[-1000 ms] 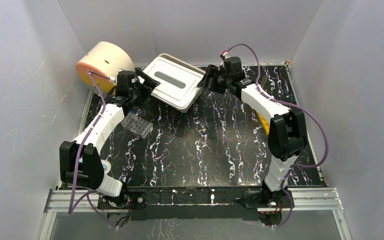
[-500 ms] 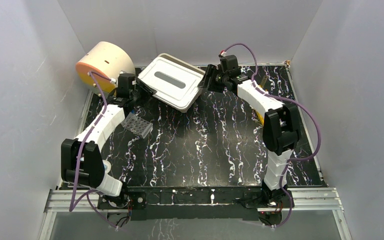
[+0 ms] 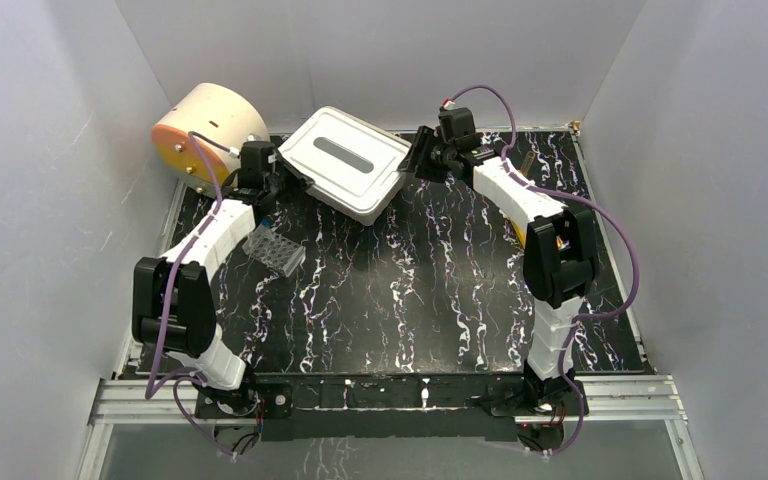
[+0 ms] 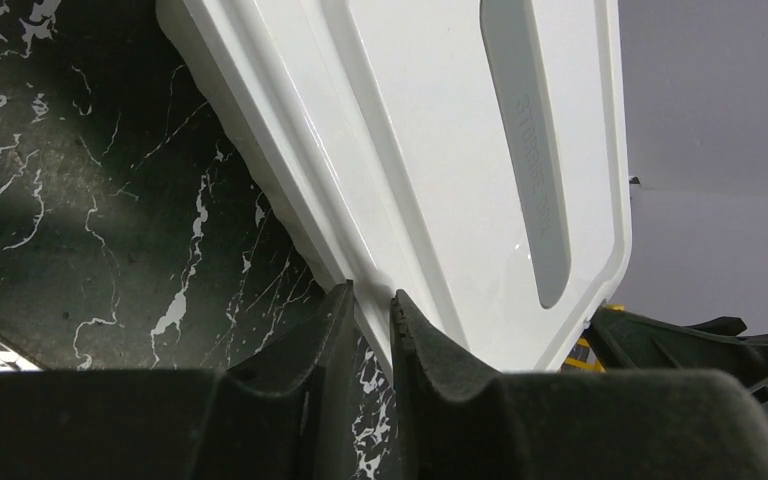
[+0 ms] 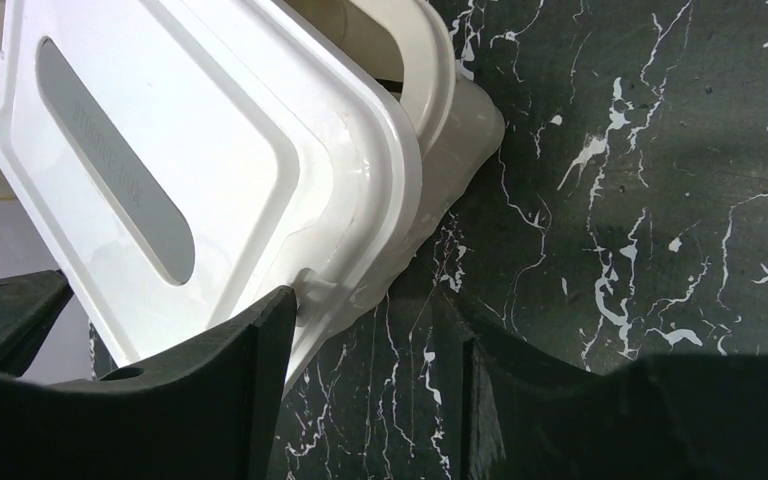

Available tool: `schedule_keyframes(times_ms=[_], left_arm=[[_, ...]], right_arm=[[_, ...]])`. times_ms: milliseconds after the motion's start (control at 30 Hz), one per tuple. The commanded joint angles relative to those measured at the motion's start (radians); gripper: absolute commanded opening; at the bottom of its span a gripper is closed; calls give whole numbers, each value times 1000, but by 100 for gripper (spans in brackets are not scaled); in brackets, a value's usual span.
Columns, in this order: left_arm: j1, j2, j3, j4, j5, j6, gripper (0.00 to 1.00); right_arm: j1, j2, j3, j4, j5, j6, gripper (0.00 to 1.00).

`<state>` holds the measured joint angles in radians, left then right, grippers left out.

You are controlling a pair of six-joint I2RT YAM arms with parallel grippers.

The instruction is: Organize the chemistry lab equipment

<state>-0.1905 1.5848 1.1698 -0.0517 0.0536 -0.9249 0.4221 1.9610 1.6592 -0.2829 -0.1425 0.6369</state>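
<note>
A white storage box [image 3: 345, 163] with a grey-labelled lid [image 4: 440, 150] stands at the back of the black marbled table. My left gripper [image 4: 372, 305] is at its left edge [image 3: 285, 180] and is shut on the lid's rim, one finger above and one below. My right gripper [image 5: 375, 330] is at the box's right edge [image 3: 422, 160] and is open. Its left finger [image 5: 260, 340] touches a small tab on the lid's rim, and its right finger hangs over bare table. Of the chemistry lab equipment, a clear tube rack [image 3: 274, 249] lies beside my left arm.
A big cream cylinder with an orange face [image 3: 205, 128] lies at the back left, close to my left wrist. A yellow object [image 3: 525, 240] shows under my right forearm. Grey walls close in the table on three sides.
My left gripper has closed from wide open onto the lid's rim. My right gripper has narrowed a little. Both arms have pushed in toward the box, and the lid now sits flatter on it.
</note>
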Motion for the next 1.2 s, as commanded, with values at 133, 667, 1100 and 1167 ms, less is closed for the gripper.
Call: schedule_keyframes(times_ms=[133,667,1100,1167], left_arm=[[5,18,63,9,39,42,21],[10,76,122,6,34,51,25],[23,157,250,-127,-25,142,34],[25,169,262,-142,-34,158,34]], right_arm=[[3,55,112,-54,99,-18,59],[4,115,194,-128,169,-40,51],[4,129,239,-113,44,-54,57],[3,133,243,-121,44,-54,57]])
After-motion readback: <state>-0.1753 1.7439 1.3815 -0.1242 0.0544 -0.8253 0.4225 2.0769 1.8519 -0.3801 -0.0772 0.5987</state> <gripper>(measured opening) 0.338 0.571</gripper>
